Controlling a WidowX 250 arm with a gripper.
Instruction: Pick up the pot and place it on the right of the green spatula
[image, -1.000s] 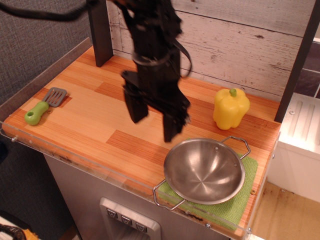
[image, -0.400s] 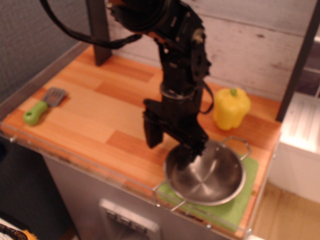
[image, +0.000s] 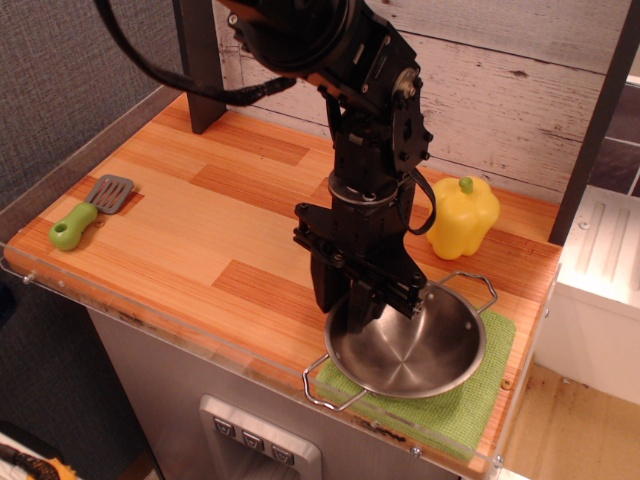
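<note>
The pot (image: 420, 350), a shiny steel bowl with two wire loop handles, sits on a green woven cloth (image: 445, 408) at the front right of the wooden counter. My black gripper (image: 345, 303) comes down from above onto the pot's left rim. One finger is outside the rim and one inside the bowl, drawn together on the rim. The green spatula (image: 85, 215) lies far to the left near the counter's left edge, its lime handle towards the front and its grey slotted head towards the back.
A yellow toy pepper (image: 462, 215) stands just behind the pot. A dark post (image: 200, 60) rises at the back left and another (image: 595, 120) at the right edge. A clear lip (image: 150, 320) runs along the counter's front.
My gripper has moved right and down from above the counter's middle to the pot's left rim. Its fingers have narrowed around the rim. The pot has shifted slightly.
</note>
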